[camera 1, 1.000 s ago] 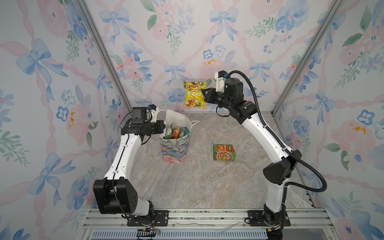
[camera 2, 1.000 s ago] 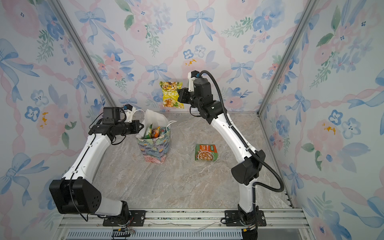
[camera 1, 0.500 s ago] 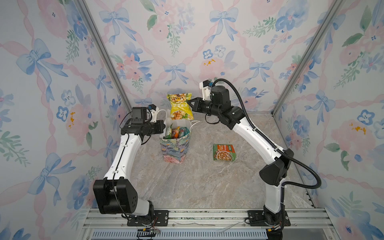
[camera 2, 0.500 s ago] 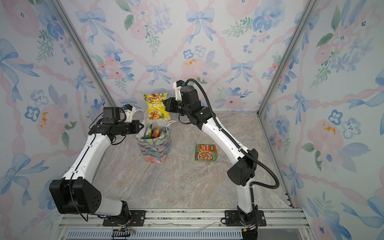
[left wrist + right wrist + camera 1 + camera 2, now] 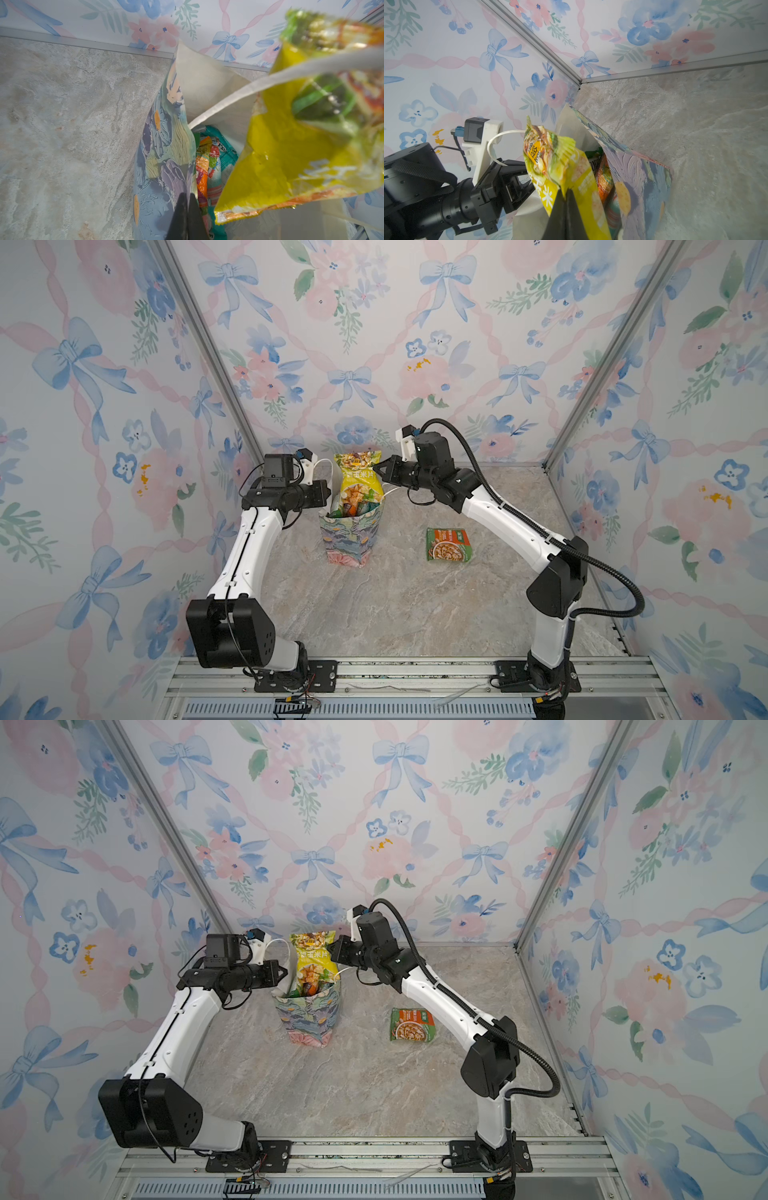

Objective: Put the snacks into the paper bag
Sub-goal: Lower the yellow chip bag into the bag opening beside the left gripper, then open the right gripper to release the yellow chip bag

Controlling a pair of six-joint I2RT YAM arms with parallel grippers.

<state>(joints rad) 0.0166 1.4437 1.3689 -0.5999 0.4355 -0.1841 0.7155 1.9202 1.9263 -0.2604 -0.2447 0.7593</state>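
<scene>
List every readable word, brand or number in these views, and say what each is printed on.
"玉米片": white characters on the yellow glossy chip packet above the floral paper gift bag; the characters before them are blurred.
"FO…": on the teal glossy packet inside the bag; the rest is hidden.
Orange-and-green flat packet lying beside the bag: print too small to read.
Bag: no text seen.

Left arm (image 5: pixel 249 547) bent at elbow, left gripper (image 5: pixel 284 972) tilted down, pinched closed. Right arm (image 5: pixel 511 514) stretched inward, right gripper (image 5: pixel 331 950) pinched closed, tips toward left gripper.

L pincer (image 5: pixel 187 199) clamps paper bag (image 5: pixel 164 145) wall; yellow chip pkt (image 5: pixel 280 158) hangs over its open mouth.
</scene>
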